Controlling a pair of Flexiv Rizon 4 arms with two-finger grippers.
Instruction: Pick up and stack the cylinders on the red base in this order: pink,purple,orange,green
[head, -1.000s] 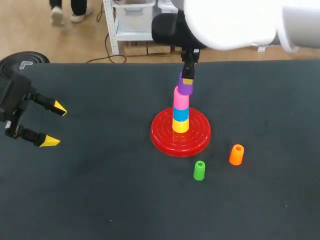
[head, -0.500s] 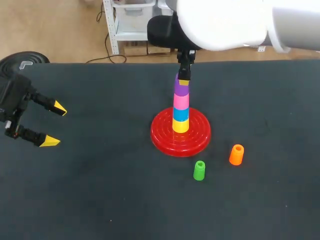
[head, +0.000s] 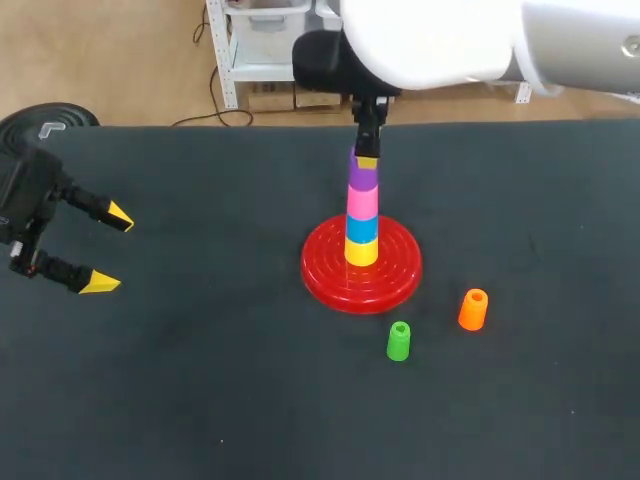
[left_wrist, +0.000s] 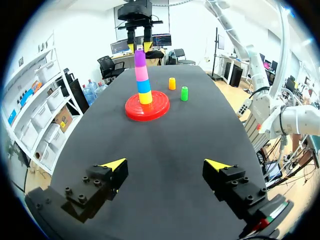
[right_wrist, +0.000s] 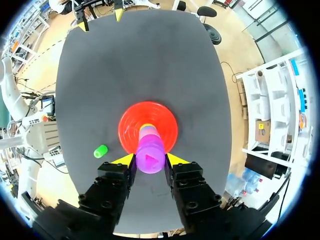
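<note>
Near the middle of the table (head: 200, 400), the red base (head: 325, 275) was found carrying an upright stack: a yellow cylinder (head: 361, 252) at the bottom, then a blue cylinder (head: 362, 228), the pink cylinder (head: 361, 203) and the purple cylinder (head: 362, 178) on top. The purple cylinder was grasped by the right end effector (head: 366, 160) (its yellow tips were pressed against two opposite sides). The orange cylinder (head: 473, 309) and the green cylinder (head: 398, 341) were stood upright on the table near the base, apart from each other. The left end effector (head: 110, 250) was held released, well apart from the base.
</note>
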